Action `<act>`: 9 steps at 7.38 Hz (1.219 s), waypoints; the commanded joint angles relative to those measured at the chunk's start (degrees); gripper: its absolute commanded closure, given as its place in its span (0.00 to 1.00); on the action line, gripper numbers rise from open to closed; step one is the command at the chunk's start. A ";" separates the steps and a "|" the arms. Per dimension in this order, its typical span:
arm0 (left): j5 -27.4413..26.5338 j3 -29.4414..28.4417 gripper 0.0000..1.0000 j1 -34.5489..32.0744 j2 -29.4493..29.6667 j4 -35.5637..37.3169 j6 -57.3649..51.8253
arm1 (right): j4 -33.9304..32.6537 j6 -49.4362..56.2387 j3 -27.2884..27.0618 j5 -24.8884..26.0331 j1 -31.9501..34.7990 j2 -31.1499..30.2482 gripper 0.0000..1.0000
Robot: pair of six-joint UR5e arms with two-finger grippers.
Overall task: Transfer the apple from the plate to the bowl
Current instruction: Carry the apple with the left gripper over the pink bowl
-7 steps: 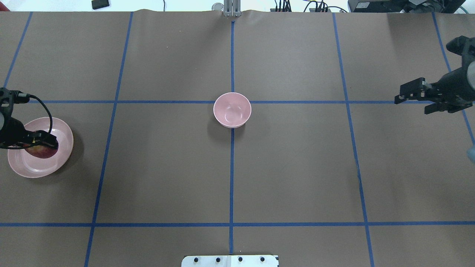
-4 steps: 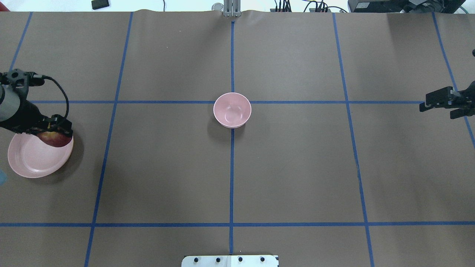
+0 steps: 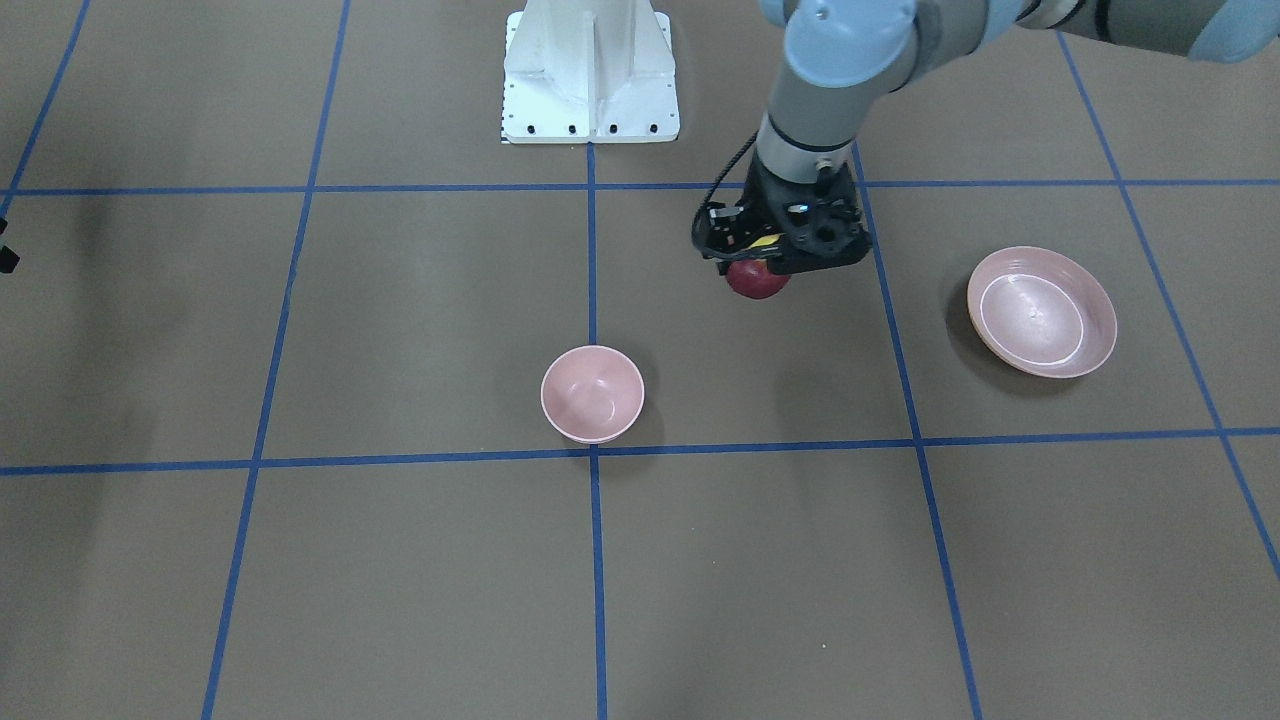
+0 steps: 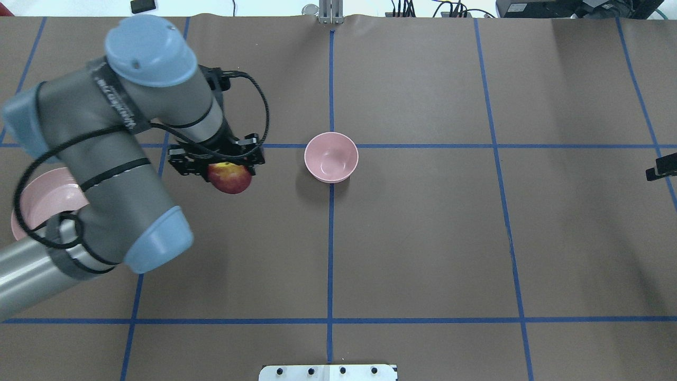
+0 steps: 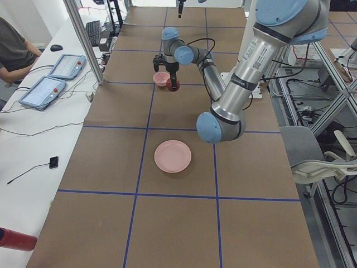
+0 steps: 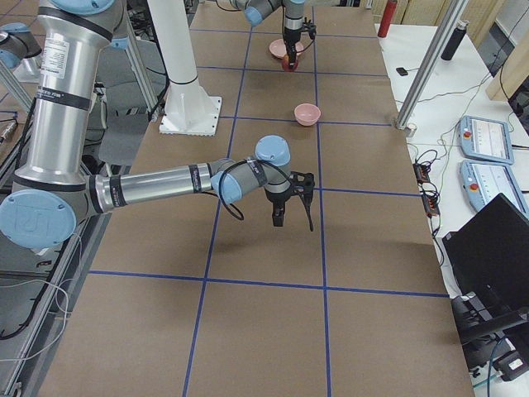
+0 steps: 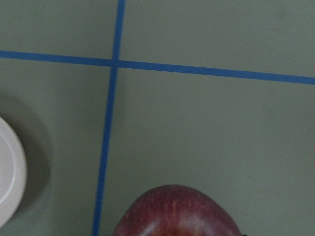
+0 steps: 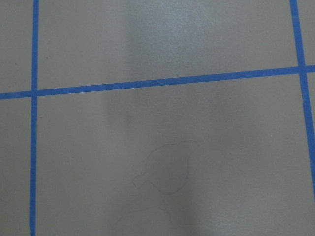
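Left tool (image 4: 222,165) pinching the apple (image 4: 230,179), held above the worktop (image 4: 423,238) between the plate (image 3: 1042,325) by the left edge and the central bowl (image 4: 331,156). Right tool (image 6: 293,223) near the right edge: spread wide.

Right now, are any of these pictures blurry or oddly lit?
Left wrist view: the apple looks soft, out of focus, and colours turn greenish-grey. Right wrist view: a pale glare band crosses the table. Overhead view: sharp, with a soft shadow to the picture's lower left of the bowl.
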State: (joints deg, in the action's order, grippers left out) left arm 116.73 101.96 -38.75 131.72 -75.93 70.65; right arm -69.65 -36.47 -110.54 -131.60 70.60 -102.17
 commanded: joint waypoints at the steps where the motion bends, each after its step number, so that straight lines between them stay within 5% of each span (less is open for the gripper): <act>1: -2.47 -20.22 1.00 2.88 12.64 -10.06 3.44 | 0.13 1.23 0.85 -0.50 0.24 -0.13 0.00; 2: -2.39 -24.84 1.00 2.97 14.60 -12.55 3.00 | 0.13 1.32 1.28 -0.59 0.16 0.04 0.00; 9: -1.95 -31.21 1.00 3.06 16.90 -17.49 -1.31 | 0.04 1.14 1.46 -0.59 0.16 0.04 0.00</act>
State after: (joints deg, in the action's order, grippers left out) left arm 114.81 71.57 -35.70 148.18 -92.97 69.42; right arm -69.60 -35.32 -109.13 -132.19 70.75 -102.13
